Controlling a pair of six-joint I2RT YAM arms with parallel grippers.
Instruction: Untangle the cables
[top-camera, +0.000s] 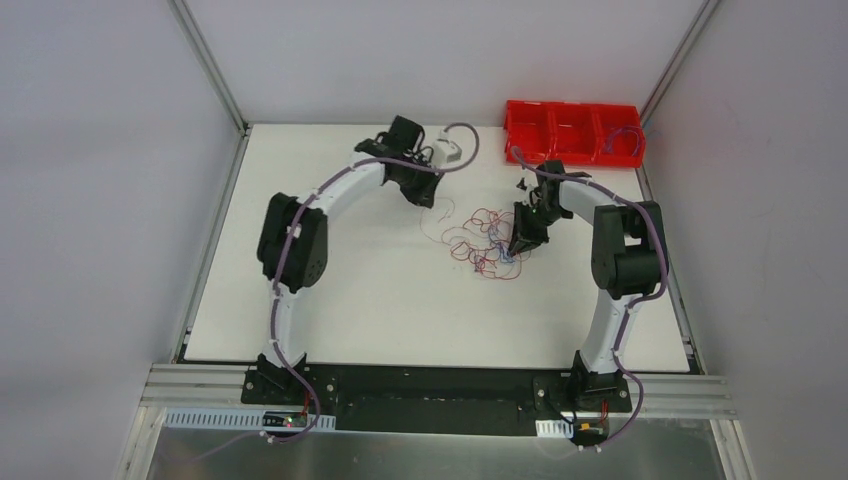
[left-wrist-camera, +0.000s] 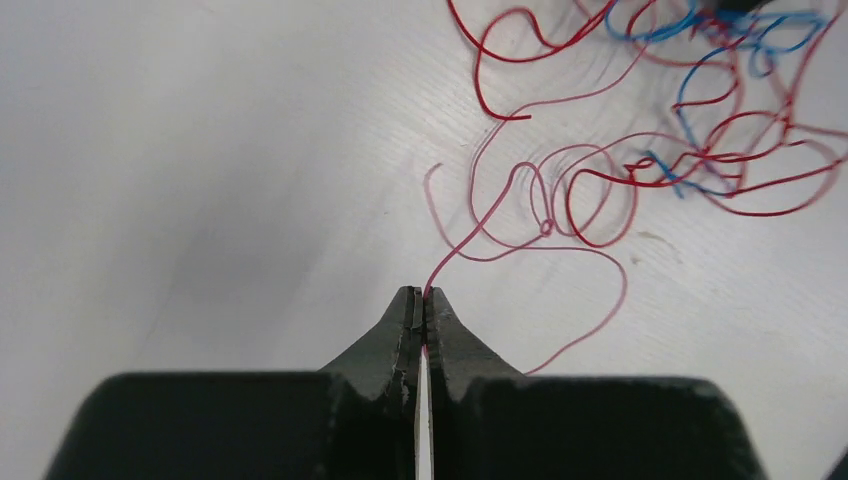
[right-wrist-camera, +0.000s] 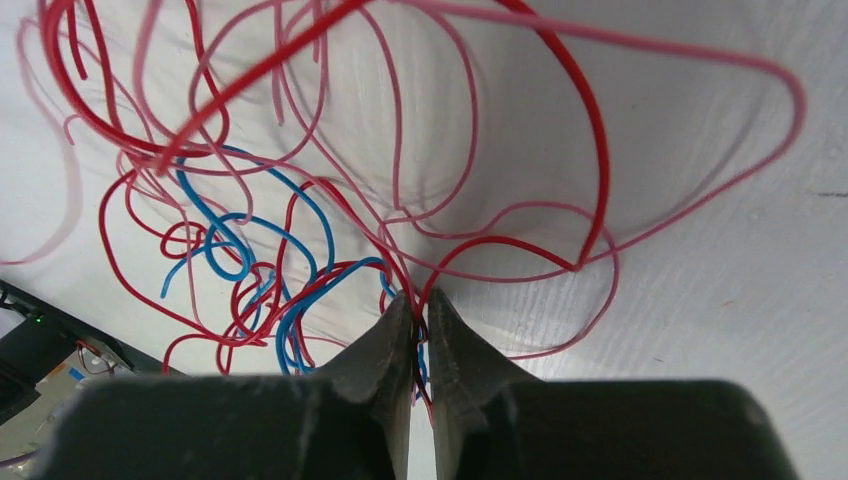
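Between centre and far edge of the bench (top-camera: 380, 300) lie the cables (top-camera: 483, 240); left gripper (left-wrist-camera: 422, 296) pinches one red strand (left-wrist-camera: 456, 245), right gripper (right-wrist-camera: 420, 305) clamps the bunch; best draw apart slowly, staying low.

Obs: cables (top-camera: 487, 240) form one loose tangle of hair-thin, curly wires, mostly red, some paler pink, a few blue. It lies on the white surface near the red bin (top-camera: 573, 131), off the bin's near-left corner and not touching it. Loops overlap; several arch clear of the surface and cast shadows. On the side away from the bin, one red strand trails out, pinched in the left gripper (left-wrist-camera: 421, 293). Red and blue strands are clamped together in the right gripper (right-wrist-camera: 420, 300).
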